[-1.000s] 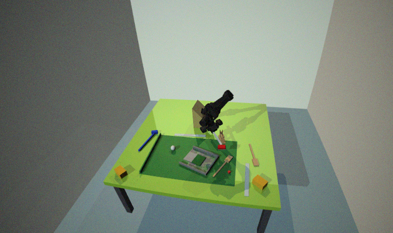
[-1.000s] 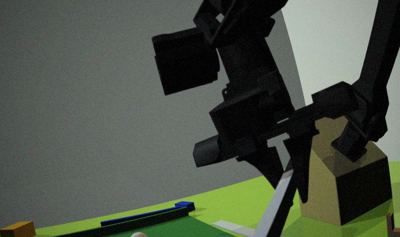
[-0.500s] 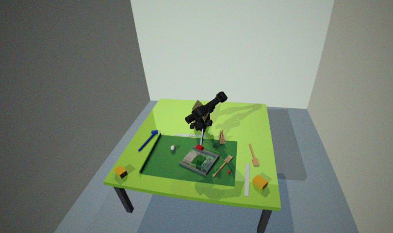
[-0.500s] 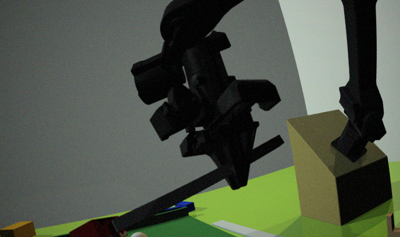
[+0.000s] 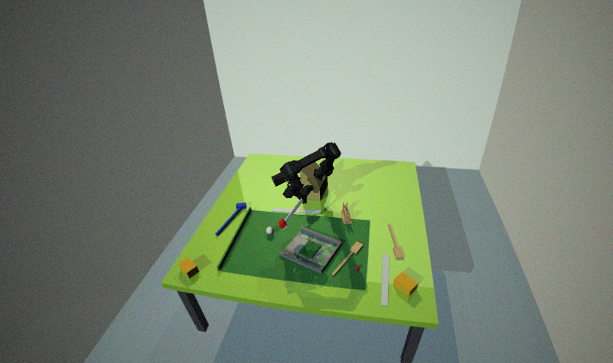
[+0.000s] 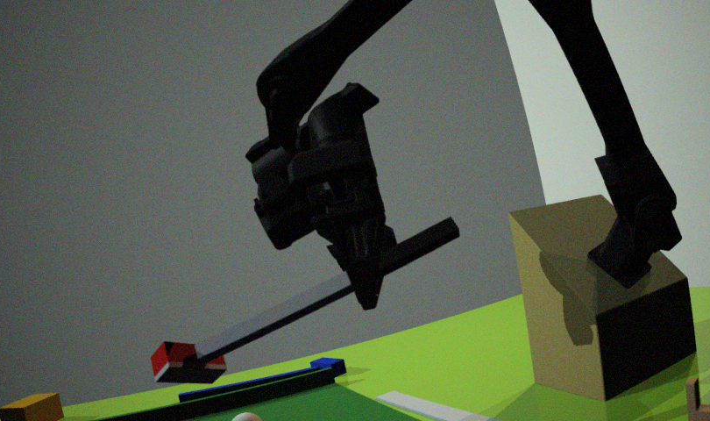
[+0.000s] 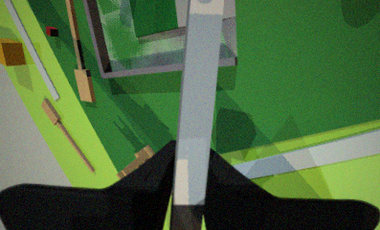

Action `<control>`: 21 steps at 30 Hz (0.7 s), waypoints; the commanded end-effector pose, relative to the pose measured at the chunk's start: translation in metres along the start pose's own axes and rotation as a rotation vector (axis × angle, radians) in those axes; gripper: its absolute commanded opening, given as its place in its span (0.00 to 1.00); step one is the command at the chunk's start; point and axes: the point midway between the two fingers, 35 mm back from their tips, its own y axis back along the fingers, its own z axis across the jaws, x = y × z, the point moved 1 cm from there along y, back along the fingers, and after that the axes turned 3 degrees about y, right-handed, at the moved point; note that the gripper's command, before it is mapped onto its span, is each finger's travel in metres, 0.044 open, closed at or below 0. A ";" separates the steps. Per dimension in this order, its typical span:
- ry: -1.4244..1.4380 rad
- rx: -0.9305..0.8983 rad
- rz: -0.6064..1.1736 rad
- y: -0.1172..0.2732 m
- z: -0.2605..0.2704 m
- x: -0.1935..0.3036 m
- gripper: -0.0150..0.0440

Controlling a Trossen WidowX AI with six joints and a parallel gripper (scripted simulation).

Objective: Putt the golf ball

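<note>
arm: the black six-joint arm (image 5: 309,169) reaches from its tan block base (image 6: 599,297) toward 7 o'clock in the top view, out over the back edge of the mat.
jaws: the black parallel-jaw gripper (image 6: 366,292) points down and is clamped narrow on the shaft of the red putter; in the wrist view the grey shaft runs straight up between the two dark fingers.
putter: the red-headed putter with a long grey shaft (image 6: 275,317) hangs tilted, head low at 8 o'clock of the gripper, dark grip end sticking out at 2 o'clock in the exterior view; the red head (image 5: 281,223) is off the counter, above the mat.
ball: the small white golf ball (image 5: 269,230) sits on the dark green putting mat (image 5: 256,252), just at 8 o'clock of the putter head, apart from it.
ramp and green: the grey square ramp frame with a raised dark green centre (image 5: 310,249) lies on the mat at 4 o'clock of the ball, well apart from it.
counter: the lime green counter (image 5: 381,188) carries the mat.
other items: a blue putter (image 5: 230,218) lies off the mat at 10 o'clock of the ball, beside a dark green rail (image 5: 234,238); two orange cubes (image 5: 188,267) (image 5: 405,283) sit near the front corners; wooden spatulas (image 5: 346,257) (image 5: 395,241) and a pale grey strip (image 5: 384,278) lie toward 3 o'clock of the ramp; a small wooden stand (image 5: 346,214) is at the mat's back edge.
</note>
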 end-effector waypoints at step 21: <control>-0.479 -0.188 -0.056 0.032 -0.071 -0.024 0.25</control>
